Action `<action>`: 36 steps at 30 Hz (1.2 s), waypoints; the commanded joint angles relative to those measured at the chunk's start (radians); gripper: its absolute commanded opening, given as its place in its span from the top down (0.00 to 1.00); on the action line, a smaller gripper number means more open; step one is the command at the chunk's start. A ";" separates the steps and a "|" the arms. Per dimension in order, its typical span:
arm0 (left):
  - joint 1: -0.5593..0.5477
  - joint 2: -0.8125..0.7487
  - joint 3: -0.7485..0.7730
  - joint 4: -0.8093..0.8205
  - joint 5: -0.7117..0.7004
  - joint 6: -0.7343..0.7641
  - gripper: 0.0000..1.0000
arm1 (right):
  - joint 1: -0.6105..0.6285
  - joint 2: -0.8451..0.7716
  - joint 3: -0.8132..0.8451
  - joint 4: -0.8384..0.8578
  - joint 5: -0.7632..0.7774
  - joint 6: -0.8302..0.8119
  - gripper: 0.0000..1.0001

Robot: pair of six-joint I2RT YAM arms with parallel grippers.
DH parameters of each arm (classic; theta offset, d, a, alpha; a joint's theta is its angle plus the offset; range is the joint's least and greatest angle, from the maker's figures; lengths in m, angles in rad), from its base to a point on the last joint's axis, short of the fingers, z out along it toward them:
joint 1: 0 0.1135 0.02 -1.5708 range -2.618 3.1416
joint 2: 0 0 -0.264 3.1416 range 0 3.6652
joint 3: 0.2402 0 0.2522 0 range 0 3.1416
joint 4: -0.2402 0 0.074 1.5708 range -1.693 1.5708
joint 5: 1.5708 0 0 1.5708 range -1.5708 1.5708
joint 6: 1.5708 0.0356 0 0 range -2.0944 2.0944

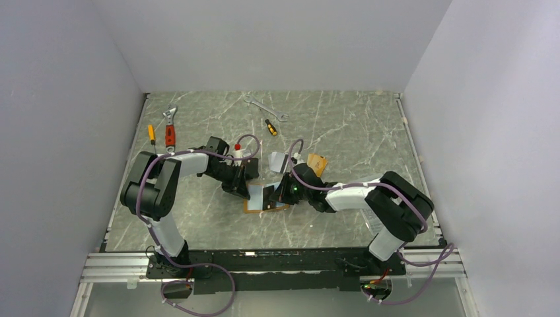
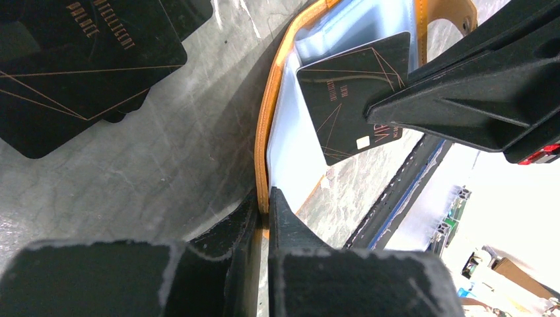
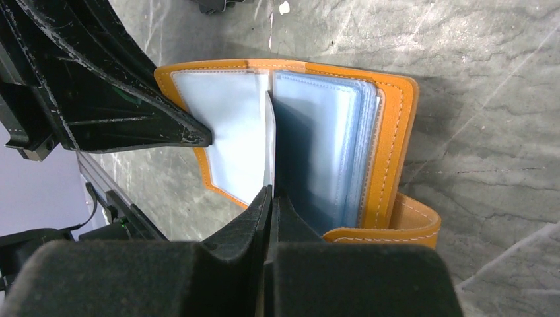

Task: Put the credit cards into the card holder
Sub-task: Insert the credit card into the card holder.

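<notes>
The orange card holder [image 1: 254,206] lies open on the table between the two arms, its clear pockets showing. My left gripper [image 2: 265,198] is shut on the edge of the holder's [image 2: 267,112] orange cover. My right gripper [image 3: 272,193] is shut on a dark credit card [image 3: 269,142], seen edge-on between the pocket pages of the holder [image 3: 389,145]. In the left wrist view that black card [image 2: 350,86] sits at the mouth of a clear pocket. More black cards [image 2: 72,59] lie on the table. A silver-grey card [image 1: 280,160] and an orange-tan card [image 1: 317,162] lie behind the holder.
At the back of the table lie a red-handled adjustable wrench [image 1: 170,129], a yellow screwdriver [image 1: 151,134], a steel spanner [image 1: 265,107] and a small screwdriver [image 1: 271,127]. A small white piece with a red top is part of the left gripper.
</notes>
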 commanded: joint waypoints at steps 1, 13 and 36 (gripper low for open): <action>0.000 -0.026 0.009 0.003 0.009 0.016 0.90 | 0.006 0.013 0.019 -0.081 0.052 -0.031 1.00; -0.005 -0.017 0.013 -0.002 0.016 0.019 0.88 | 0.004 0.087 0.022 -0.048 0.058 -0.023 1.00; -0.023 -0.020 0.018 -0.010 -0.023 0.019 0.84 | -0.011 0.115 -0.020 -0.057 -0.063 -0.054 1.00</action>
